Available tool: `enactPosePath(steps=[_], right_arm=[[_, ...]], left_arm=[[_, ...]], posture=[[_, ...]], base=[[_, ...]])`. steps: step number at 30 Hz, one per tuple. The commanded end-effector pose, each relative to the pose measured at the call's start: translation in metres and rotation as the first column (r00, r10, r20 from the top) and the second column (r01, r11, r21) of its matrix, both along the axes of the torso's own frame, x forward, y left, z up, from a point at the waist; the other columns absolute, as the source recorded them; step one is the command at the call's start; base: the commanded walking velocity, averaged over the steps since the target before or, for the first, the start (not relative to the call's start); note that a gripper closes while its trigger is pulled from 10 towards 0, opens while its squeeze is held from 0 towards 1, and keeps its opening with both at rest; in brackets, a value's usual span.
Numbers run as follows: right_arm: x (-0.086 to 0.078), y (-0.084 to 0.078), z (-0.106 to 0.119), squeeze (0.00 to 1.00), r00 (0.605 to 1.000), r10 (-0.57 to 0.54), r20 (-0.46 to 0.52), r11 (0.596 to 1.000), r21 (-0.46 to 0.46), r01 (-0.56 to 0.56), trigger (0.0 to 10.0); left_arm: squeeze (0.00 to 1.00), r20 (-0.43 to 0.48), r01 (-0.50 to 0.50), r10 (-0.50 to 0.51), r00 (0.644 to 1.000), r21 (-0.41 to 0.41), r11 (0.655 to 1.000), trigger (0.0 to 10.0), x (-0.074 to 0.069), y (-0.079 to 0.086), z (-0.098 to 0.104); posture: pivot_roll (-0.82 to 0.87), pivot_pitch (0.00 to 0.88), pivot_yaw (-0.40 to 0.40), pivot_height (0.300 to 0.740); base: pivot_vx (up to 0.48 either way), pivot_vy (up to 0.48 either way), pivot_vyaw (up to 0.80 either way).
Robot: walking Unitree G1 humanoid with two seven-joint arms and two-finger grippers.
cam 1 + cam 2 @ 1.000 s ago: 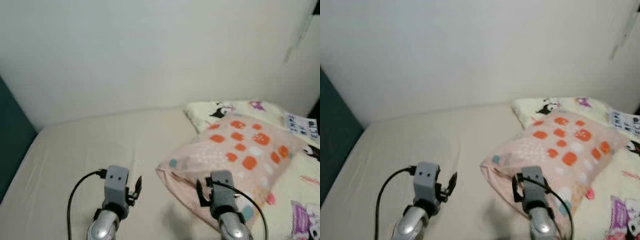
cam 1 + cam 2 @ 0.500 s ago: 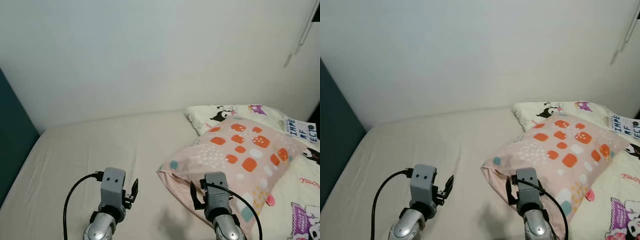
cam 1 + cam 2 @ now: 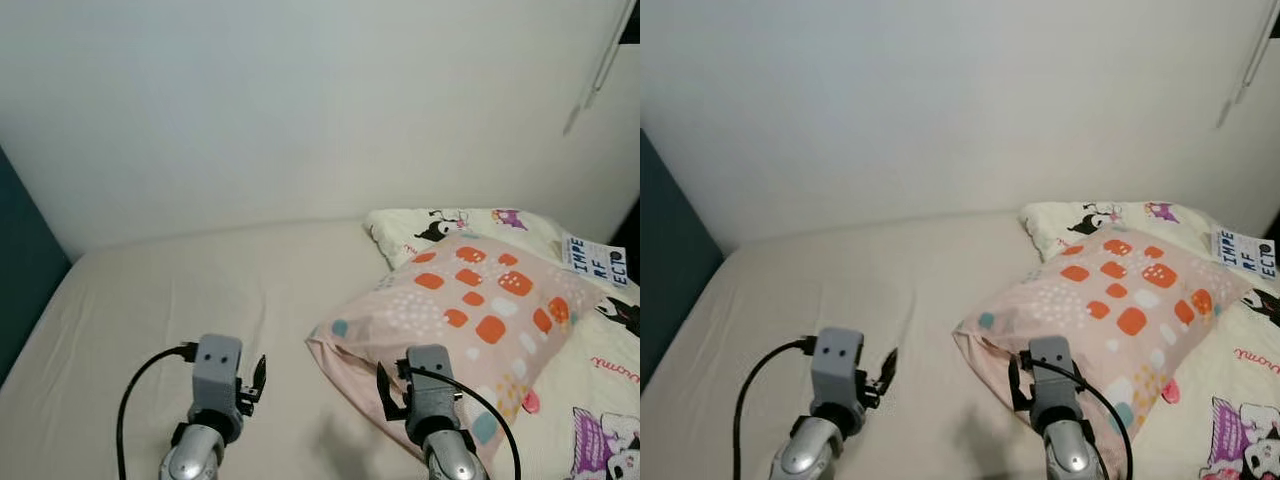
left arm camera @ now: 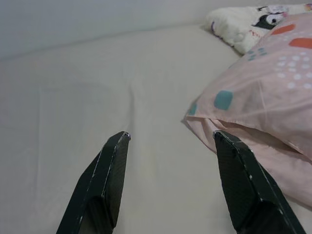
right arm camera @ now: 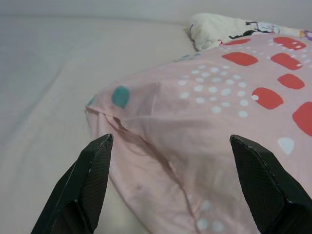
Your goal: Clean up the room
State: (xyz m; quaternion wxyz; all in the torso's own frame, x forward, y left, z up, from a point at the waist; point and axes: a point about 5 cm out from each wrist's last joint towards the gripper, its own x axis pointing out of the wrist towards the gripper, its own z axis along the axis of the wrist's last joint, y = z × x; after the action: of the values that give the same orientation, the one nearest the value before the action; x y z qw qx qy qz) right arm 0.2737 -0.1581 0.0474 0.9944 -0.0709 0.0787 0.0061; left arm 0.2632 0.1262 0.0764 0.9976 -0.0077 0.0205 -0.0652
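Pink pillow point(image 3: 470, 320) on the bed point(image 3: 160, 300), R gripper over it.
L gripper point(image 4: 170, 139) is spread wide above bare sheet, just beside the pillow's corner. R gripper point(image 5: 170, 144) is spread wide too, right at the pillow's near edge. Cartoon blanket point(image 3: 600, 350) lies under the pillow.

Two silver arms show, rounded and shiny at the wrist. Each ends in a boxy grey block. The left arm point(image 3: 195, 462) carries a block with two small dark dots on its face, like screw holes. A black cable loops out from that block's side and curves back down along the arm. The right arm point(image 3: 447, 462) has the same grey block, with a black cable arcing over its top and down its outer side. The left gripper point(image 4: 169, 180) has long, flat, tapering black fingers. The right gripper point(image 5: 170, 187) matches, its black fingers showing a fine woven, carbon-like texture.
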Motion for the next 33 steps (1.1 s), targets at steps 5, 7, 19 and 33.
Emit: enactPosePath(steps=[5,7,19,33], right_arm=[[-0.0038,-0.0035,-0.0063,0.0,0.999,-0.011,-0.033,1.0,-0.002,0.011,10.0],[-0.0037,-0.0036,-0.0062,0.0,0.999,-0.011,-0.033,1.0,-0.004,0.011,10.0],[-0.0042,-0.005,-0.0067,0.0,0.999,-0.013,-0.035,1.0,-0.009,0.013,10.0],[-0.0042,-0.0055,-0.0069,0.0,0.999,-0.016,-0.038,1.0,-0.009,0.015,10.0]], left_arm=[[0.0,-0.024,0.013,-0.012,1.0,0.009,1.0,10.0,-0.0015,-0.0037,-0.004],[0.0,-0.025,0.012,-0.011,1.0,0.009,1.0,10.0,-0.0014,-0.0036,-0.0042],[0.0,-0.033,0.007,-0.006,0.999,0.027,1.0,10.0,-0.0015,-0.0036,-0.0054],[0.0,-0.082,-0.001,0.005,0.997,0.05,0.999,10.0,-0.0006,-0.0023,-0.012]], posture=[[-0.06,0.084,0.025,0.74],[-0.06,0.083,0.026,0.74],[-0.06,0.083,0.026,0.74],[-0.05,0.09,0.025,0.74]], base=[[0.0,-0.48,0.0],[0.0,-0.48,0.0],[0.0,-0.461,0.0],[0.0,0.194,0.0]])
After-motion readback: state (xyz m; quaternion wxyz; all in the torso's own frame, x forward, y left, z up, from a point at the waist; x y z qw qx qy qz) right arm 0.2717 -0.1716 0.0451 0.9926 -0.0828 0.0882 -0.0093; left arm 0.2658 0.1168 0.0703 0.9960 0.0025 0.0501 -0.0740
